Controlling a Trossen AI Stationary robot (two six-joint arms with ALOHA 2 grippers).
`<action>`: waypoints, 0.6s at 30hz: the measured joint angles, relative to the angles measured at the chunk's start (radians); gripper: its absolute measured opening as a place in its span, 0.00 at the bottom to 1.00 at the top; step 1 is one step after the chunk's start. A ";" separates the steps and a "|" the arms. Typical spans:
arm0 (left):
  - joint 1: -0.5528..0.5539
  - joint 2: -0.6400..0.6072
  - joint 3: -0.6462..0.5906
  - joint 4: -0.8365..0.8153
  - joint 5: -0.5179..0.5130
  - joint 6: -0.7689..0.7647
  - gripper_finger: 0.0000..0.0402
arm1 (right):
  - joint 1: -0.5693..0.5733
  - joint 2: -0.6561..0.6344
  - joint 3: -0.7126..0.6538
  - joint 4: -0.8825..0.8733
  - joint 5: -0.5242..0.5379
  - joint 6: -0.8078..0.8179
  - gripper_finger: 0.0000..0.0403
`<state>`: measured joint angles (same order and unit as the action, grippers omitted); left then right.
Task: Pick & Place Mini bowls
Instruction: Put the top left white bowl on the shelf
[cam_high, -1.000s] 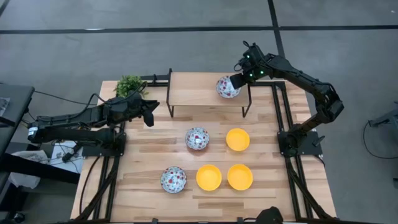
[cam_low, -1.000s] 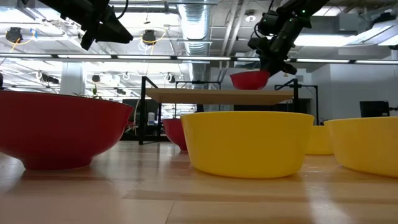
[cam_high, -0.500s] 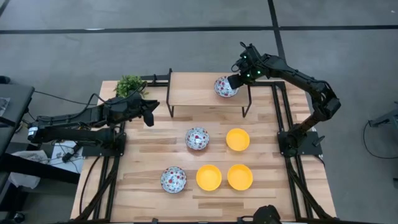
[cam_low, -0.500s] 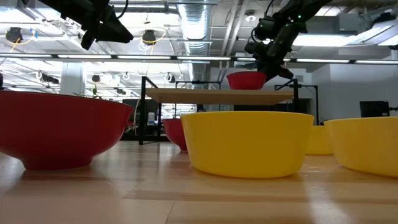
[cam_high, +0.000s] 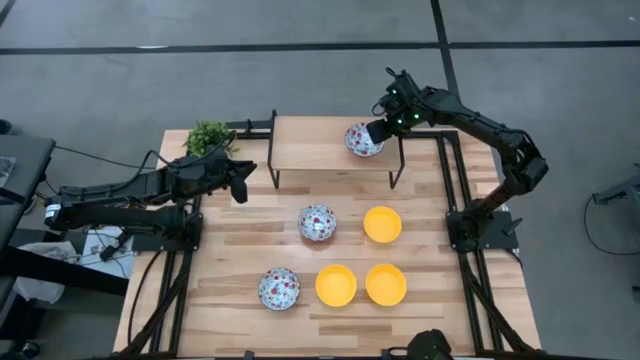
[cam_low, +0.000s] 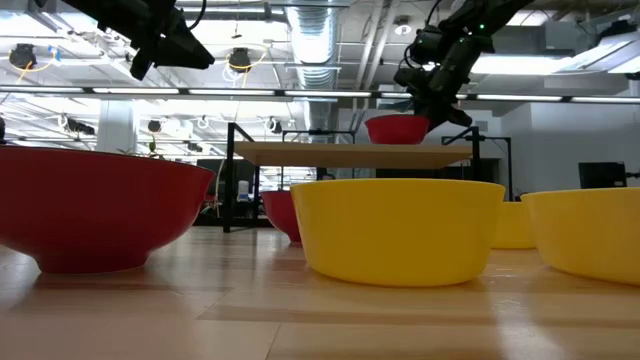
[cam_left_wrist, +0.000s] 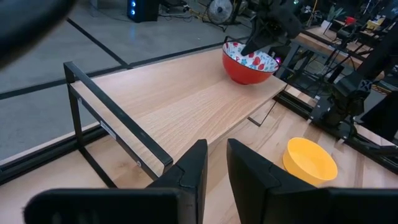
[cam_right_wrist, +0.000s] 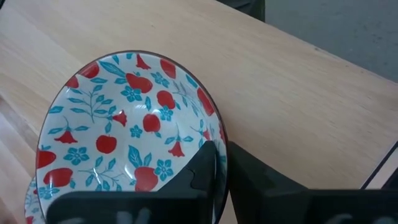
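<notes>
Right gripper (cam_right_wrist: 219, 171): fingers narrow, pinched over the rim of the floral bowl (cam_high: 362, 139), one finger inside, one outside.
Floral bowl position: seated on the raised wooden shelf (cam_high: 310, 145), at the shelf's 3 o'clock end.
Step in hand (judged): releasing the bowl onto the shelf. Advice: part the fingers fully, then lift straight up so the inner finger clears the rim without tipping the bowl.
Left gripper (cam_left_wrist: 214, 168): fingers close together, holding nothing, waiting at the table's 9 o'clock edge, aimed at the shelf.
Other bowls: two floral and three yellow bowls on the tabletop toward 6 o'clock of the shelf, well apart from both grippers.
View differences: right wrist view alone shows the rim pinch; low view shows the bowl's base flat on the shelf; high view shows the whole layout.
</notes>
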<state>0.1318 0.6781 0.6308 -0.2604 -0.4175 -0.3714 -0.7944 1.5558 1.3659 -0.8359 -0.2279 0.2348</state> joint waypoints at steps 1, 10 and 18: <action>0.000 0.000 0.000 0.000 0.000 0.000 0.15 | 0.000 0.000 0.000 -0.002 0.000 0.000 0.08; 0.000 0.000 0.000 0.000 0.000 0.000 0.15 | 0.000 0.000 0.000 -0.020 0.001 0.000 0.15; 0.000 0.000 0.000 0.000 0.000 0.000 0.15 | -0.017 0.000 0.047 -0.059 -0.001 -0.009 0.16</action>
<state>0.1318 0.6781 0.6308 -0.2603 -0.4175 -0.3714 -0.8113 1.5555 1.4131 -0.8948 -0.2287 0.2261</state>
